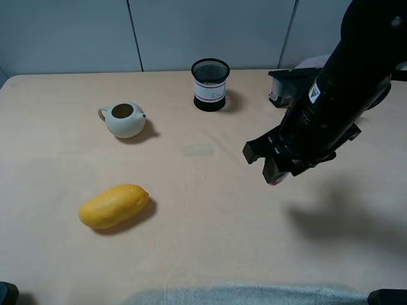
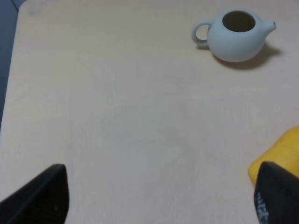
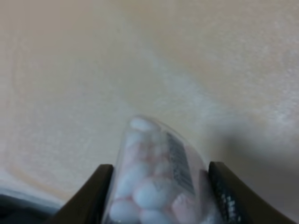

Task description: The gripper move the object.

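Note:
My right gripper (image 1: pixel 275 170), a black claw on a bulky black arm, hangs above the table right of centre. It is shut on the small clear bottle (image 3: pixel 156 179), which is full of white and pink pellets and sits between the two fingers (image 3: pixel 88 198). In the exterior high view only a pink bit of the bottle (image 1: pixel 277 180) shows under the claw. Its silver cap is hidden. My left gripper (image 2: pixel 159 200) is open and empty, with the mango (image 2: pixel 280 154) beside one finger.
A yellow mango (image 1: pixel 113 205) lies at the front left. A pale teapot (image 1: pixel 124 119) stands at the back left. A black mesh cup (image 1: pixel 210 84) stands at the back centre. A dark object (image 1: pixel 289 86) sits behind the right arm.

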Motion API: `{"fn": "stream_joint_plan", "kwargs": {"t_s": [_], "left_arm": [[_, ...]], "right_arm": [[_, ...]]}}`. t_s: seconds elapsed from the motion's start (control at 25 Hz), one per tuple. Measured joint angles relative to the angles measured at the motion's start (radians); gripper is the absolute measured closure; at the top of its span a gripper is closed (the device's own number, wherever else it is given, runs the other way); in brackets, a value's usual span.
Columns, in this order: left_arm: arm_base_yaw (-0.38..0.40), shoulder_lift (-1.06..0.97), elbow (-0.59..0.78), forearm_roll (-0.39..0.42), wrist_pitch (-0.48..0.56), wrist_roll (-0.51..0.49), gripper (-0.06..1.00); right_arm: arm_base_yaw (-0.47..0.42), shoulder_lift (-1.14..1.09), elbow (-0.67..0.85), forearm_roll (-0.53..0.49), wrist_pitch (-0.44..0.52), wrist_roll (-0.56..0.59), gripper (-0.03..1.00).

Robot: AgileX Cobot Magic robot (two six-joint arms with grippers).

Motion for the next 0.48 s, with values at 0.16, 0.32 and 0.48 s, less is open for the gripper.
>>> {"fn": "stream_joint_plan", "kwargs": {"t_s": [0.16,0.32,0.48], "left_arm": [[0.0,0.0,0.0,0.0,0.0,0.0,0.15],[0.0,0.0,0.0,0.0,0.0,0.0,0.15],[0.0,0.0,0.0,0.0,0.0,0.0,0.15]], "right_arm": [[0.056,0.0,0.0,0.0,-0.017,0.03,0.65],[0.108,0.002,-0.001,0.004,-0.034,0.052,0.65],[0.151,0.035,-0.055,0.0,-0.024,0.06,0.65]]}}
